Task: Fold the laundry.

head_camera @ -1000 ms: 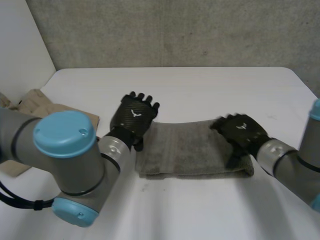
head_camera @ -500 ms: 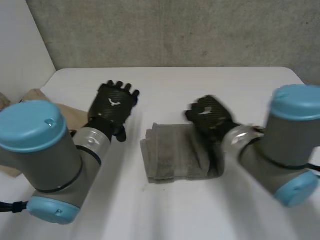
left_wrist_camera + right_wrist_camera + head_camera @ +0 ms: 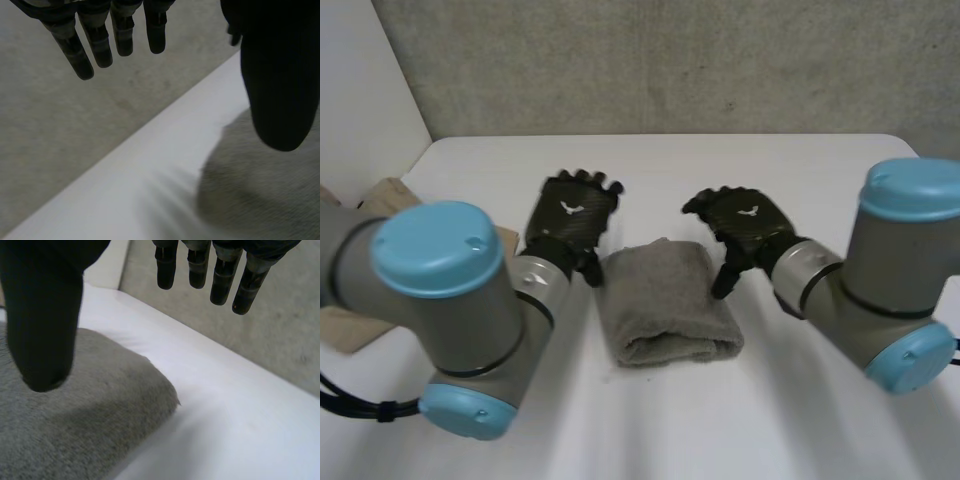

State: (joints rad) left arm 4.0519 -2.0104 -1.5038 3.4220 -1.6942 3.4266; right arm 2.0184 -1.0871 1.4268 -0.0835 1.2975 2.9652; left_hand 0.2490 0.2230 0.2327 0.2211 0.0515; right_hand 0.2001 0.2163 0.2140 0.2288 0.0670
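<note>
A grey towel lies folded into a small thick block in the middle of the white table. My left hand hovers just off the towel's left far corner, fingers straight, holding nothing. My right hand hovers at the towel's right far corner, also open and empty. In the left wrist view the left hand shows its thumb over the towel with the fingers spread past the table edge. In the right wrist view the right hand has its thumb above the towel, fingers straight.
A tan cloth lies at the table's left edge, partly behind my left arm. A grey wall stands beyond the table's far edge. White table surface lies bare beside the towel, past my right hand.
The long towel has been folded in half leftward by my right hand, which then let go and lifted off. My left hand swung away left and came back beside the towel.
</note>
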